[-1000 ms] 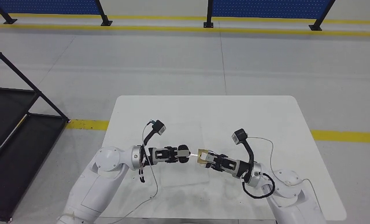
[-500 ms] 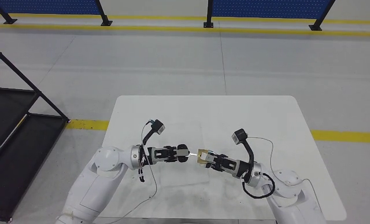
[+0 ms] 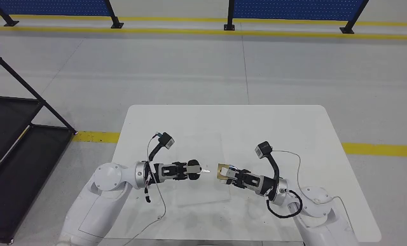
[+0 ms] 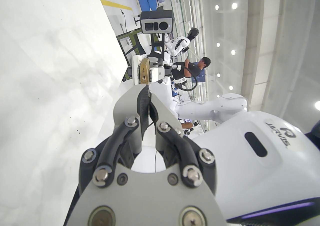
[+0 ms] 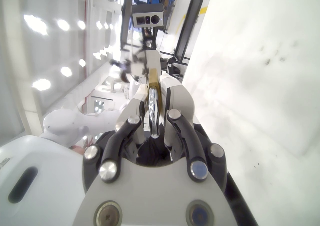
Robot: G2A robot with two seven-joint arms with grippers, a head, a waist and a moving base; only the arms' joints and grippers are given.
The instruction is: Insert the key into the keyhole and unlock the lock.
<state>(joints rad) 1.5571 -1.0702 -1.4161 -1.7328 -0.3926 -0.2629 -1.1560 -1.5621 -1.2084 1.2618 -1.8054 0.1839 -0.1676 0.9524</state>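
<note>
Above the white table's front middle, my left gripper [image 3: 196,169] is shut on a small silver key [image 3: 204,172] whose blade points right. A short gap separates the key tip from the brass padlock [image 3: 222,171], which my right gripper [image 3: 230,175] is shut on. In the left wrist view the left gripper [image 4: 147,92] has its pads pressed together on the thin key, and the padlock [image 4: 143,75] faces it just beyond, keyhole side showing. In the right wrist view the right gripper [image 5: 153,87] clamps the padlock [image 5: 152,78], its silver shackle [image 5: 154,112] pointing back toward the wrist.
The white table [image 3: 286,131] lies under both arms. A black metal rack [image 3: 25,144] stands on the floor to the left of the table. Blue barrier panels [image 3: 292,4] line the far side of the floor.
My left arm has drawn back to the left with the key, opening a gap between the key and the padlock. The right arm and padlock have stayed put.
</note>
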